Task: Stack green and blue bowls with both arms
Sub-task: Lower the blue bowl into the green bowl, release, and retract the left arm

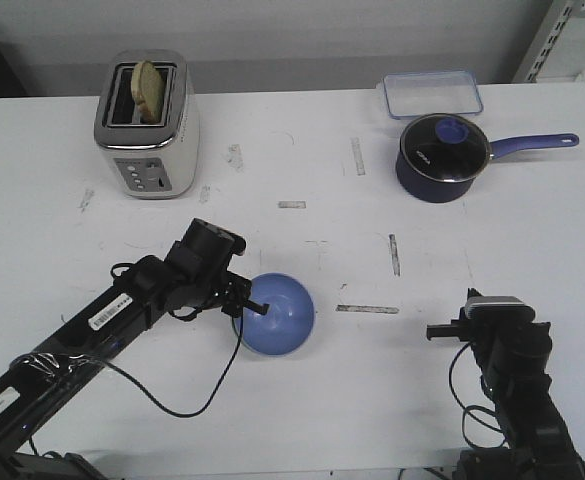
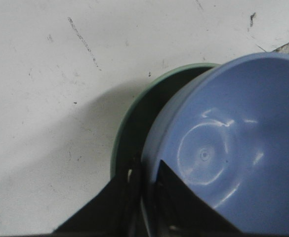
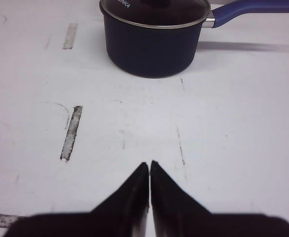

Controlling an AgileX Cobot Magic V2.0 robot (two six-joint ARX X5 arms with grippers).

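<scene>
Well, the white table [image 1: 302,400] spreads wide around both arms, with bare top between them and on ahead of the right arm up to the saucepan; its near edge lies just behind both arms.

The left gripper [image 1: 255,305] is at the left rim of the blue bowl [image 1: 278,314]. In the left wrist view its two dark fingers [image 2: 171,197] are pinched on that bowl's wall, one inside and one outside, nearly together. The blue bowl [image 2: 233,148] sits tilted inside the green bowl [image 2: 134,123], whose rim shows as a crescent on the outer side of the gripper; the green bowl is mostly hidden in the front view. The bowls rest on the table right under the left gripper.

The right gripper [image 1: 450,332] hangs well apart from the bowls, over bare table. Its fingertips [image 3: 149,170] are pressed together on nothing.

Straight ahead of the right gripper, some way off, stands the dark saucepan [image 3: 154,37] with its lid on and its handle out to the side. Beyond it lies a clear container [image 1: 430,94]. Far ahead of the left gripper stands a toaster [image 1: 147,125] with a slice of bread [image 1: 151,88] in one slot.
</scene>
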